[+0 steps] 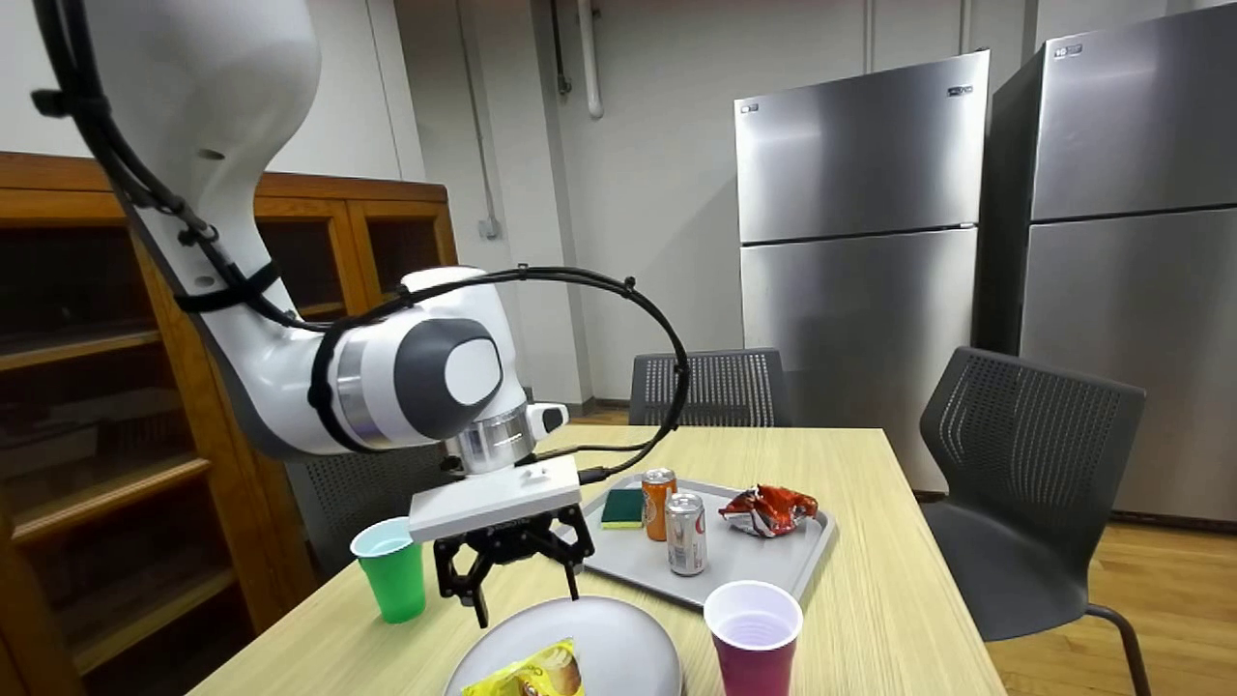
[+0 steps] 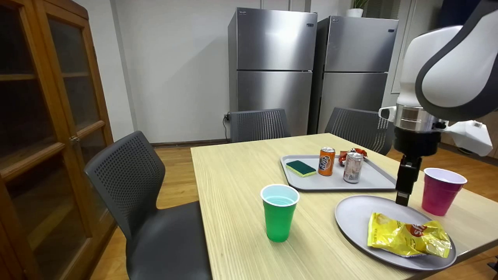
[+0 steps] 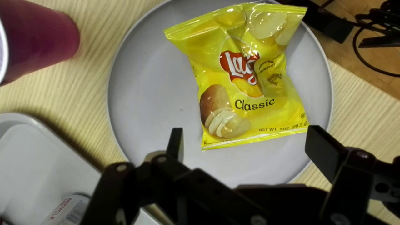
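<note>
Black, blocky fingers (image 3: 325,152) hang spread, gripping nothing. Below, yellow pillow-shaped film chip packet (image 3: 242,82), face-up on round grey plate (image 3: 150,81). Likely approach stage; a grasp would call for shifting packetward, lowering. Long axis apparently seal to seal, near-upright in wrist view, bottom seal toward fingers.

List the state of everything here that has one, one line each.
Gripper, open, holding nothing
Gray plate, right side up
Yellow chip bag, lying front up on the gray plate
Green cup, upright, uncovered
Pink cup, upright, uncovered
Orange can, upright
Silver can, upright
Sponge, lying flat, green side up
Red packet, crumpled
Tray, bearing orange can, silver can, sponge, red packet
Refrigerators, doors shut
</note>
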`<state>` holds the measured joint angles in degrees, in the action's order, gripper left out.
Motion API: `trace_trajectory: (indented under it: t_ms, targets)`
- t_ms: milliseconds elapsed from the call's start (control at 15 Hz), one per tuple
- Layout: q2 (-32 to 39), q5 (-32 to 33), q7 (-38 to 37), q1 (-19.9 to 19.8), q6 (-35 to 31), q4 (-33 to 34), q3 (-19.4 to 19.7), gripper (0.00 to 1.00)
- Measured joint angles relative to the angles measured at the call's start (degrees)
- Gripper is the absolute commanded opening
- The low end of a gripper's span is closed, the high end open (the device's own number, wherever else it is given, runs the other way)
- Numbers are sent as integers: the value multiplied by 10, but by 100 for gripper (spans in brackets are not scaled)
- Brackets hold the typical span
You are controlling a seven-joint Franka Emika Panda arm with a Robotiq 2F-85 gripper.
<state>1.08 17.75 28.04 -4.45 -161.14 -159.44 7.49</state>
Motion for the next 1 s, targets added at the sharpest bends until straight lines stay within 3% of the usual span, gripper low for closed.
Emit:
trace_trajectory:
  t_ms: [1000]
  targets:
    - [70,148,-44,-10,-17,1,50,100]
